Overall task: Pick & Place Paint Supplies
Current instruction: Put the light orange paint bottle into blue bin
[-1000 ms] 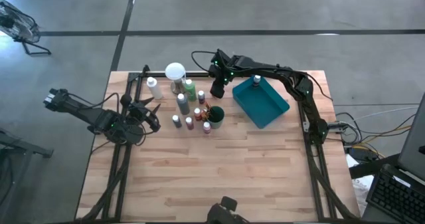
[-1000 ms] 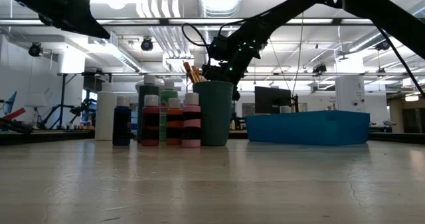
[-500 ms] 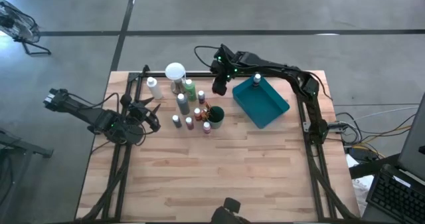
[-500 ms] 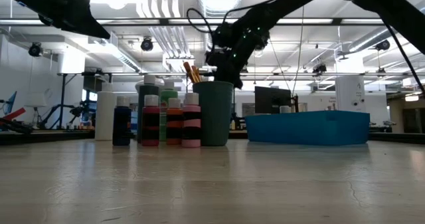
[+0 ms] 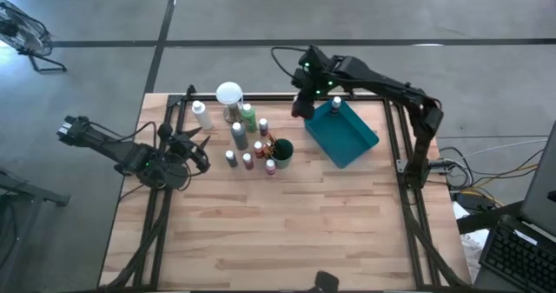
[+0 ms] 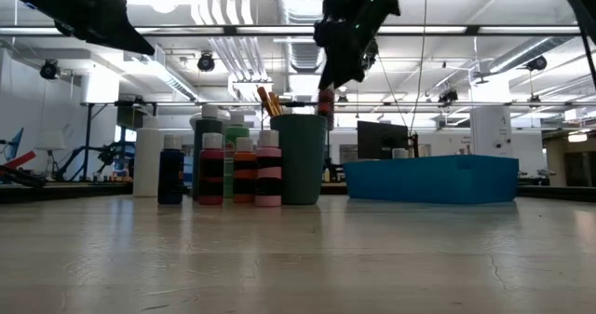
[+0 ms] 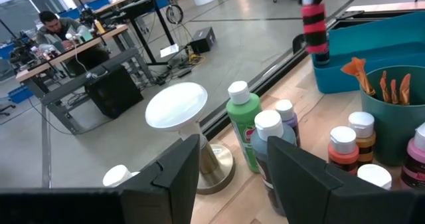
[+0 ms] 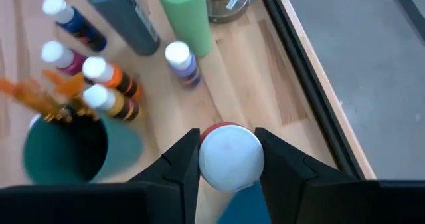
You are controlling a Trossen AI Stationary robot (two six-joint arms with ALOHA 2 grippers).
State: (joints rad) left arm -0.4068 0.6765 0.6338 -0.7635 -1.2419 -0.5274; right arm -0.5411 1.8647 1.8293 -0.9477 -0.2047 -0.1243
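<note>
Gripping one red bottle (image 8: pixel 226 154), right hand (image 8: pixel 226 159) aloft; left hand (image 7: pixel 229 171) gapes (empty); five brushes (image 7: pixel 382 84) in cup (image 7: pixel 398 127).

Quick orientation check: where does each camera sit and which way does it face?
High: overhead, straight down; both arms, teal tray.
Low: table height, facing the room; right tool holding a red bottle.
Left wrist: past its fingers toward the green bottle.
Right wrist: down; red bottle between fingers.
Shared: green cup.
</note>
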